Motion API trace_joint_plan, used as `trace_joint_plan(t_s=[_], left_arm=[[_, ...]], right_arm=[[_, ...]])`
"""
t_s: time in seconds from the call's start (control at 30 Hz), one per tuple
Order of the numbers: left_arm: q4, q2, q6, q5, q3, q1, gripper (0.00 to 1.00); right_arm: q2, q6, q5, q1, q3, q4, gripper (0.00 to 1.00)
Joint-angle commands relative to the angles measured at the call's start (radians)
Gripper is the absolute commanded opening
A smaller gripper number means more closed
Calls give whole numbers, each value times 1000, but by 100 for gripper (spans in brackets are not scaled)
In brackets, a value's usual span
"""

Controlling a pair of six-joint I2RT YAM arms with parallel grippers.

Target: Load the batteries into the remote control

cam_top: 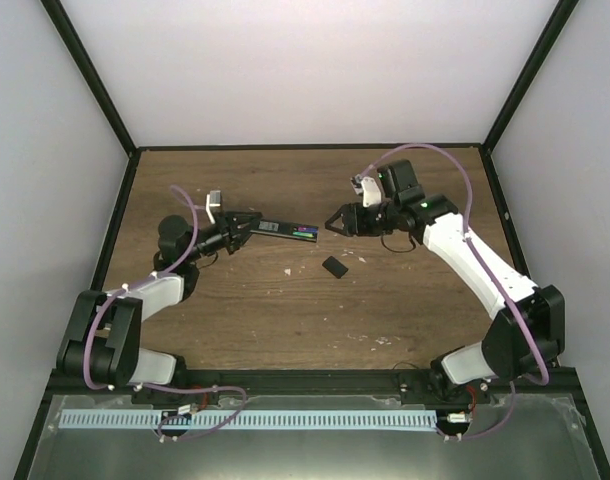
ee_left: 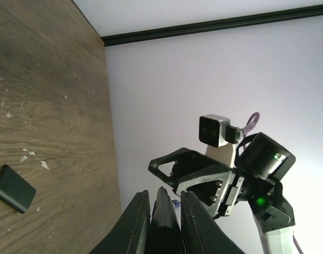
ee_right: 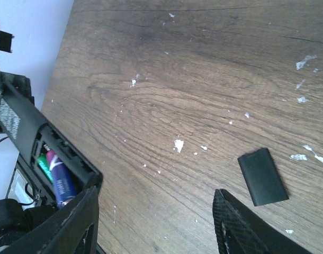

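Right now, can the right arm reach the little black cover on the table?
Probably yes. The right gripper is open and empty, near the cover, and only bare table lies between them.

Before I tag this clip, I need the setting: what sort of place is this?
Likely a lab test cell: left arm, holding a remote, and right arm on a wood table, plain white walls, a black frame.
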Motion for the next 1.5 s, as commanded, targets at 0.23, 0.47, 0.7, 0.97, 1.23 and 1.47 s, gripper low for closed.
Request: trace_joint_plan(t_s=[0.23, 0.47, 0.7, 0.97, 1.23, 1.47], left_arm=[[-31, -30, 45, -23, 32, 3, 0], [-54, -40, 60, -26, 41, 4, 0], [-44, -34, 54, -23, 41, 3, 0], [-50, -35, 58, -21, 37, 4, 0], [-38, -33, 51, -25, 32, 3, 0], [-42, -37, 56, -25, 28, 3, 0]], right_arm=[[49, -44, 16, 38, 105, -62, 51], [70, -59, 24, 53, 112, -85, 50], [76, -60, 28, 60, 130, -80, 50], [81, -66, 35, 63, 149, -89, 50], [96, -73, 30, 79, 146, -91, 51], [99, -71, 33, 86, 152, -86, 51]])
